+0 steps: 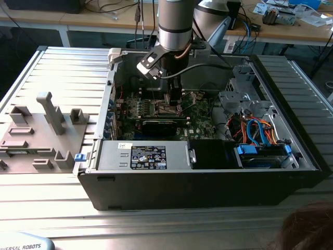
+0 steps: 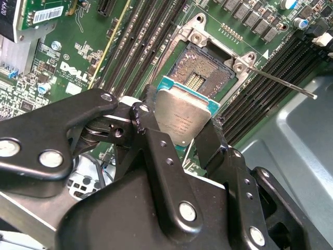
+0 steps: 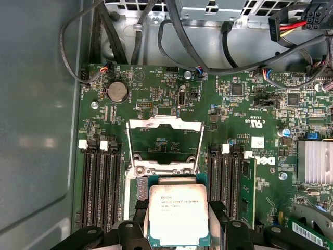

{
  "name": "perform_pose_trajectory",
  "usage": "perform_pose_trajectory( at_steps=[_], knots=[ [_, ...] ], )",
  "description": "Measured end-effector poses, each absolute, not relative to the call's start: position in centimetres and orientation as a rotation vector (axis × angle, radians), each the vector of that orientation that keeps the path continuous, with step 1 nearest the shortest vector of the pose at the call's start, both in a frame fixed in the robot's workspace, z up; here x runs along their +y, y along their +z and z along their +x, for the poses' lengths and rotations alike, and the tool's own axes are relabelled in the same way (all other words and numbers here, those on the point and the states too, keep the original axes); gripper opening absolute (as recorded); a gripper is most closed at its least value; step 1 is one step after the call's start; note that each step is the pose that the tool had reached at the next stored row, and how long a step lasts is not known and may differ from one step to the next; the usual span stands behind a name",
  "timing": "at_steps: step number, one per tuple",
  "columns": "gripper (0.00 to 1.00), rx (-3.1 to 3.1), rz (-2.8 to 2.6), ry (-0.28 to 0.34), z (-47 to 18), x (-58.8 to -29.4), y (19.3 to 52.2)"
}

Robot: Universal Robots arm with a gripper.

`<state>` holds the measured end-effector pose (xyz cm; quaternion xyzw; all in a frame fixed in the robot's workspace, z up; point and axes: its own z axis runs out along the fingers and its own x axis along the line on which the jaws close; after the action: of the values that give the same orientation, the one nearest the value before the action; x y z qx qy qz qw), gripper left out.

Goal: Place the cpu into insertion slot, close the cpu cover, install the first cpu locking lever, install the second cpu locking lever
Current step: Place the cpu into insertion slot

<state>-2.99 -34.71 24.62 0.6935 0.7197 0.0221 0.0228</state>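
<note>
So I had the claw (image 2: 179,127) clamped on the cpu (image 2: 183,120), one finger on each edge, silver top facing up. The chip hung right over the insertion slot (image 2: 202,70), overlapping one edge of it and not seated, with the slot's bare contact field showing past it. The cpu cover (image 3: 165,123) stood flipped open. A thin locking lever (image 2: 283,84) stuck out from the slot's corner. All this was inside the open PC case (image 1: 208,182) on the bench (image 1: 156,224).
</note>
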Motion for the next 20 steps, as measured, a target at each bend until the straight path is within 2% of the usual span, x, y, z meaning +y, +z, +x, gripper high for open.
perform_pose_trajectory(
  at_steps=[20],
  knots=[
    [0.54,2.229,2.148,0.068,-2.99,-34.71,24.22]
  ],
)
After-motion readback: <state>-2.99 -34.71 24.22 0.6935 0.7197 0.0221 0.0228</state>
